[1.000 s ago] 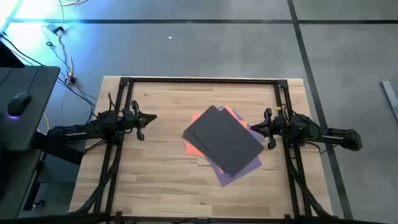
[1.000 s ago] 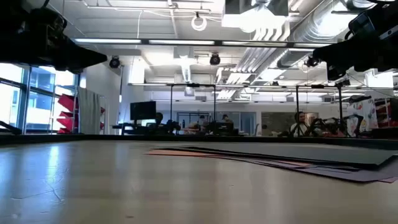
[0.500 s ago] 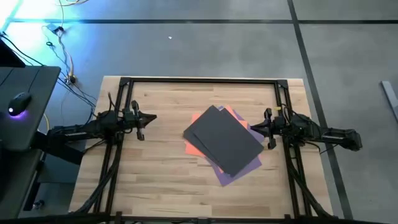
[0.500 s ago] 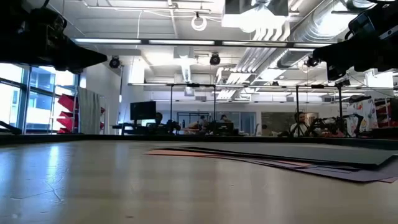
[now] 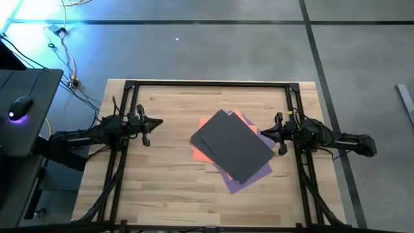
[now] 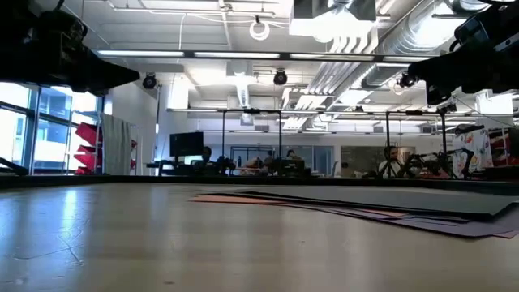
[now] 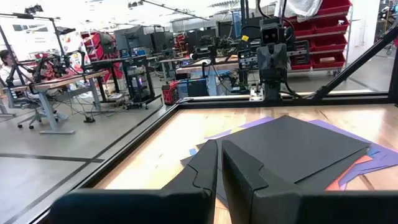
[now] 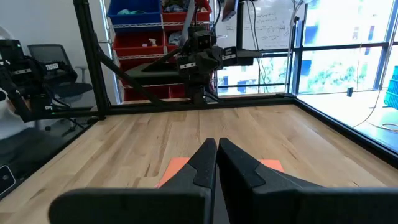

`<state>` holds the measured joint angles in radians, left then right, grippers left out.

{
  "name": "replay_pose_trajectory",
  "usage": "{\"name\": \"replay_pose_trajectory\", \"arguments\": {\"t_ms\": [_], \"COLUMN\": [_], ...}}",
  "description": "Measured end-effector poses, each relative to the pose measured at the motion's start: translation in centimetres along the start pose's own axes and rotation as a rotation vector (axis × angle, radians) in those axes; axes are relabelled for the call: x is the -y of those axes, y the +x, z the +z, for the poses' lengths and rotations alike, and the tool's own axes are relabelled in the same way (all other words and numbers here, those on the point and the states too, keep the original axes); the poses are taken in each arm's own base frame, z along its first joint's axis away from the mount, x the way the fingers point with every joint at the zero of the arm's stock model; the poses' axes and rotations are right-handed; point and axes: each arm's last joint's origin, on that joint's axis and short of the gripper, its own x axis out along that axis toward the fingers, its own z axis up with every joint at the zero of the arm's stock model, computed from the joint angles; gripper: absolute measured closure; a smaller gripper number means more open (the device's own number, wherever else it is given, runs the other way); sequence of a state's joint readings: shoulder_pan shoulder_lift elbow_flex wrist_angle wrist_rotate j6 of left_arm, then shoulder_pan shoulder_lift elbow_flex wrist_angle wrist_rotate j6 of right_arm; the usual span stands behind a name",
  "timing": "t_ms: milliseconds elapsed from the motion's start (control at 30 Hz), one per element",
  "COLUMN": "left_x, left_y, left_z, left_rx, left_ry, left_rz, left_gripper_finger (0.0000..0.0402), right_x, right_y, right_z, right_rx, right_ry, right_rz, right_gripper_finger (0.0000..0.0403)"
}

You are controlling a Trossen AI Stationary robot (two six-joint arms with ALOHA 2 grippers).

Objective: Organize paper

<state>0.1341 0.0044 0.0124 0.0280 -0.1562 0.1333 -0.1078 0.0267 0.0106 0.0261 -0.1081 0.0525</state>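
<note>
Currently logging, from my remote seat: paper (image 5: 234,154), loose fanned stack, lying flat on table (image 5: 162,188), right of centre. Dark grey sheet (image 5: 233,145) on top; orange sheet (image 5: 200,154) showing at stack's left and far edges; purple sheet (image 5: 252,177) jutting from near corner; blue sliver just visible in left wrist view. Right tool (image 5: 264,133): fingers closed, holding nothing, raised just beside stack's right edge. Left tool (image 5: 157,122): fingers closed, holding nothing, raised, well apart from stack. Black frame (image 5: 210,83) bordering table.

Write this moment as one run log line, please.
stage: not started | paper: loose fanned pile, dark grey on top | left gripper: shut, empty | right gripper: shut, empty
</note>
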Motion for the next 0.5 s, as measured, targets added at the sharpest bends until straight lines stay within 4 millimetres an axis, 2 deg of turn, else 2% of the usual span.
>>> {"name": "replay_pose_trajectory", "arguments": {"t_ms": [500], "left_x": [0.0], "left_y": [0.0], "left_z": [0.01], "left_rx": [0.001], "left_ry": [-0.004], "left_rz": [0.0], "left_gripper_finger": [0.0401], "right_x": [0.05], "right_y": [0.0], "right_z": [0.24], "right_rx": [0.026], "right_ry": [-0.016], "right_rz": [-0.016], "right_gripper_finger": [0.0402]}}
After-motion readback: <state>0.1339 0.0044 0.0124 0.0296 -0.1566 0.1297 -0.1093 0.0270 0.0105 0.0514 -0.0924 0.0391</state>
